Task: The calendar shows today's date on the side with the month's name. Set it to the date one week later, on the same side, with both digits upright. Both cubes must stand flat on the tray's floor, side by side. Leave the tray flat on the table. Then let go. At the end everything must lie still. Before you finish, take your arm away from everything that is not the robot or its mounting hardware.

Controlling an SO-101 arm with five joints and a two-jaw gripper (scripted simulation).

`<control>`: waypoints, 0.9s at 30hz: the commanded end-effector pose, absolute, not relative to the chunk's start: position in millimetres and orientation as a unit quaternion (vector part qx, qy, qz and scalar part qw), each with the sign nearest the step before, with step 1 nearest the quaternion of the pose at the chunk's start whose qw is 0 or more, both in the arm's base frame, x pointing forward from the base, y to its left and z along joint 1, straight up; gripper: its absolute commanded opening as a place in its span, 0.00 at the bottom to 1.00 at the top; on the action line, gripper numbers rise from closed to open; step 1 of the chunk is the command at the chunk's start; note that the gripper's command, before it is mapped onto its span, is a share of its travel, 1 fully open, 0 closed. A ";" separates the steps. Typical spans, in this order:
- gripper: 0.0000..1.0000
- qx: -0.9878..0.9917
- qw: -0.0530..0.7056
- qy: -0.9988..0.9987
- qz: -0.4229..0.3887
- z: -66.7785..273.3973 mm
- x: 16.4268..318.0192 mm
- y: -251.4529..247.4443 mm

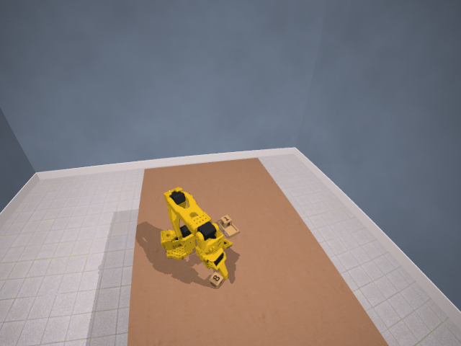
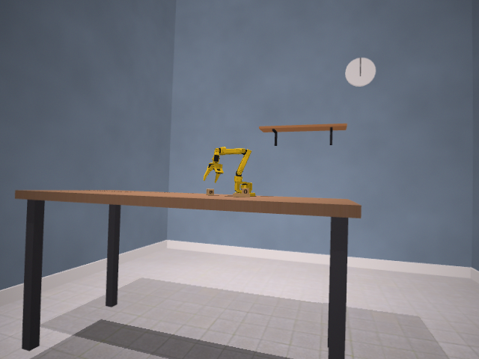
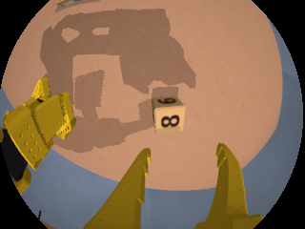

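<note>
My gripper (image 1: pixel 228 261) (image 2: pixel 210 181) (image 3: pixel 184 148) is open and empty, pointing down above the table. A loose wooden cube (image 1: pixel 216 280) (image 2: pixel 209 191) (image 3: pixel 169 118) lies on the table below the jaws, an 8 on its top face. In the wrist view it sits beyond the jaw tips, left of the middle of their gap, and a side face shows a 6 or 9. A second cube (image 1: pixel 225 219) (image 2: pixel 245 191) stands at one end of the wooden tray (image 1: pixel 233 233) (image 2: pixel 237 195). Its top shows a 1; a side shows what looks like a 0.
The tray lies flat on the brown table (image 1: pixel 282 290) (image 2: pixel 116 197), near the arm's base. Only a sliver of it shows at the wrist view's top edge. The arm's shadow falls around the loose cube. A shelf (image 2: pixel 305 127) and a clock (image 2: pixel 354 73) are on the wall.
</note>
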State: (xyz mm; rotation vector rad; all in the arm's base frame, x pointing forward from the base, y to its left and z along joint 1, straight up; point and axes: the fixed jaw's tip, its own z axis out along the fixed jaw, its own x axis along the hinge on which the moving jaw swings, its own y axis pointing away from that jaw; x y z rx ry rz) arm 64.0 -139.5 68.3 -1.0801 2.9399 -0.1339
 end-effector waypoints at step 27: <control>0.35 -0.346 0.001 0.938 -0.009 59.0 62.8 -138.8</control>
